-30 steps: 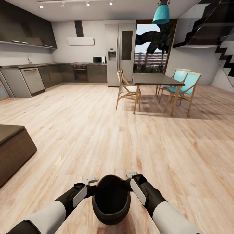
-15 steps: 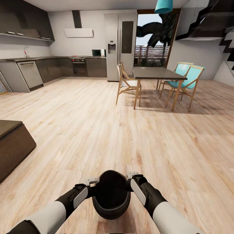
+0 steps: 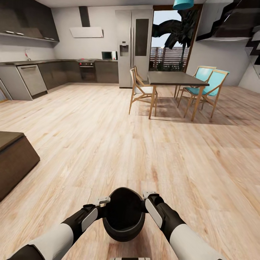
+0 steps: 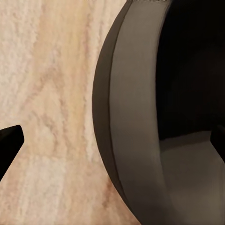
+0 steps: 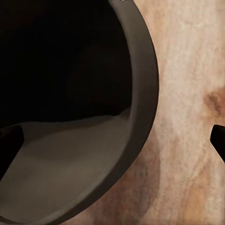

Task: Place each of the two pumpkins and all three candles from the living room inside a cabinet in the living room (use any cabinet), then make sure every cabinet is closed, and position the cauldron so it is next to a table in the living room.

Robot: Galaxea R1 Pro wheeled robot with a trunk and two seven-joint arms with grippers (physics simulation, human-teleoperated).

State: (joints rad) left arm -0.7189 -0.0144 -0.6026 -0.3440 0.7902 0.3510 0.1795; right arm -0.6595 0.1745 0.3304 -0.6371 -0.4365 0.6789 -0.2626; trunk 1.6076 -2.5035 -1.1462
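Both arms are out in front holding the cauldron (image 3: pixel 124 215) between them, low over the wood floor (image 3: pixel 108 144); the left gripper (image 3: pixel 100 200) is clamped on its left rim and the right gripper (image 3: pixel 148 195) on the right rim, each with 1 finger inside the bowl and 1 outside, as the wrist views show. The cauldron is black, empty and open side up. A dark brown cabinet (image 3: pixel 14 159) pokes in at the left edge, well apart from it; ahead on the right stands a dining table (image 3: pixel 176 78) with 3 chairs (image 3: pixel 141 92), and the grey kitchen (image 3: pixel 54 68) runs along the far wall with a fridge (image 3: pixel 133 47).
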